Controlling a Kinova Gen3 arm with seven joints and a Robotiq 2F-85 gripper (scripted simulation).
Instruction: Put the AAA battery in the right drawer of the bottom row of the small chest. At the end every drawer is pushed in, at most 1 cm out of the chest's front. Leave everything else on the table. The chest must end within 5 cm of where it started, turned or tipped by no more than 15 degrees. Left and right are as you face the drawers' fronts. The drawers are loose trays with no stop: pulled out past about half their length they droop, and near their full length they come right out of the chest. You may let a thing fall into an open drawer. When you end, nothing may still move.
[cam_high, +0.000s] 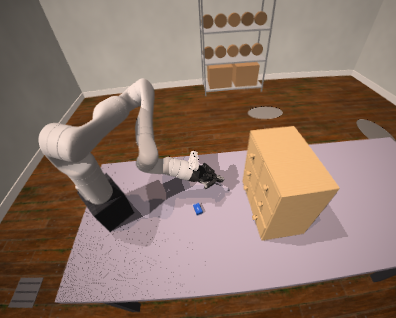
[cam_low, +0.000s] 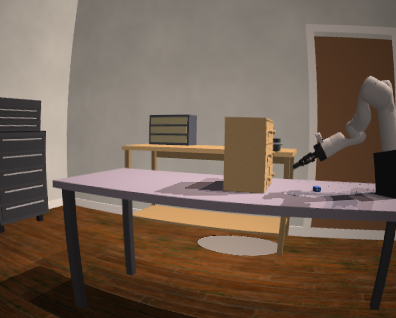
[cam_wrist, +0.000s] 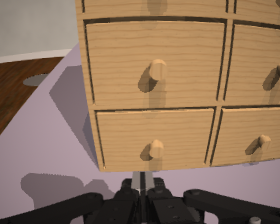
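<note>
Claw (cam_wrist: 143, 187): fingers pressed together, nothing pinched that I can make out. It hangs above the table (cam_high: 150, 260), not touching it, tilted a bit nose-down, and aimed at the drawer fronts of the small chest (cam_high: 295, 165).

Dead ahead of my tips is the bottom-left knob (cam_wrist: 155, 150). The target, the bottom-right drawer (cam_wrist: 240, 125), is ahead and off to my right, with its knob (cam_wrist: 255, 146) at about the same height as the left one. Every drawer I see sits flush, none pulled out. I judge this is what the next move turns on: I am lined up one column to the left, but I am backing away from the chest and need not reach for a knob. I am the only arm, so nearness is no question.

AAA battery: I cannot pick it out for sure. A pale sliver (cam_high: 227, 189) shows just ahead of my tips in the top view, and a thin pale strip runs between my fingertips in the wrist view. Both are just my own closed fingertips. I cannot give the battery's long axis or heading. It may already be shut in a drawer, since all are closed.

Behind me and to my right a small blue block (cam_high: 198, 209) lies on the table, well apart from the chest. It looks too stubby for a battery, so leave it.
</note>
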